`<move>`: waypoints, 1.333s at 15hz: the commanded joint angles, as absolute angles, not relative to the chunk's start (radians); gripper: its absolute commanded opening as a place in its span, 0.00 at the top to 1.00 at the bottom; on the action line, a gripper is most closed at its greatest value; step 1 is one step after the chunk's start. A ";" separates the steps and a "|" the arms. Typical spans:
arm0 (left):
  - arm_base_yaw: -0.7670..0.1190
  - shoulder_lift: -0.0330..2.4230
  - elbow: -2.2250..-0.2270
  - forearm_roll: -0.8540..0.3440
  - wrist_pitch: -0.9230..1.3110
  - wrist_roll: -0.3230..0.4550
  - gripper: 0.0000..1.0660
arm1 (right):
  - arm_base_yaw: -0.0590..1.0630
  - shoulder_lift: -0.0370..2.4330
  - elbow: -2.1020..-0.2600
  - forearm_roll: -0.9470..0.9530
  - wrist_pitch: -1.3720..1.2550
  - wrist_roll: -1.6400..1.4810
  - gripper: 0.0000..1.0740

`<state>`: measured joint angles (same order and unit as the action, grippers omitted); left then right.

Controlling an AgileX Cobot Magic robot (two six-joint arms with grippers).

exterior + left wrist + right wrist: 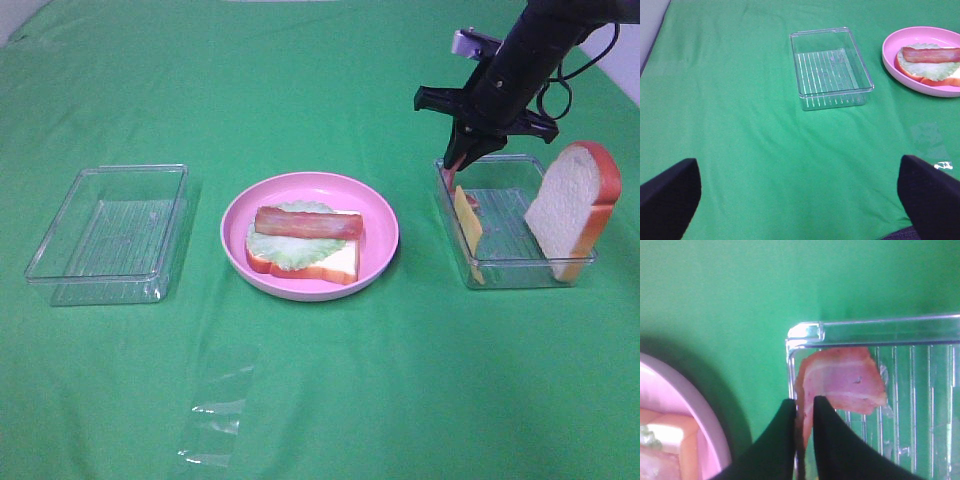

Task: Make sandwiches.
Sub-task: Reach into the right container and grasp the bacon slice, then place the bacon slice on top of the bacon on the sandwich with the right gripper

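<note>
Upper right of frame: right tool (pixel 456 168) pinches a bacon strip (pixel 840 380) in the clear tray (pixel 520 262) | left tool (pixel 797 165) spread open | half-built sandwich (pixel 305 240) sits on pink plate (pixel 385 225), centre | next, likely: lift bacon clear, carry left to sandwich.

The right fingers (pixel 775 450) pinch a bacon strip (pixel 840 380) at the right tray's (pixel 520 261) corner. Beyond them in the tray stand cheese (pixel 467 225) and a bread slice (pixel 565 205). On their other side lie the plate (pixel 385 235) bearing the sandwich (pixel 305 242), then the left tray (pixel 100 277).
</note>
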<state>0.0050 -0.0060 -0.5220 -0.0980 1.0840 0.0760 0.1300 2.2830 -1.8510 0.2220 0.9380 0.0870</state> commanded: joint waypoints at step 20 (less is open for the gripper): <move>0.001 -0.021 -0.520 -0.107 1.078 0.072 0.06 | 0.263 2.000 -1.666 0.856 1.043 -0.415 1.00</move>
<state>0.0050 -0.0060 -0.5220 -0.0980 1.0830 0.0760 0.2550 1.9980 -1.6780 0.8280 1.0580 -0.3870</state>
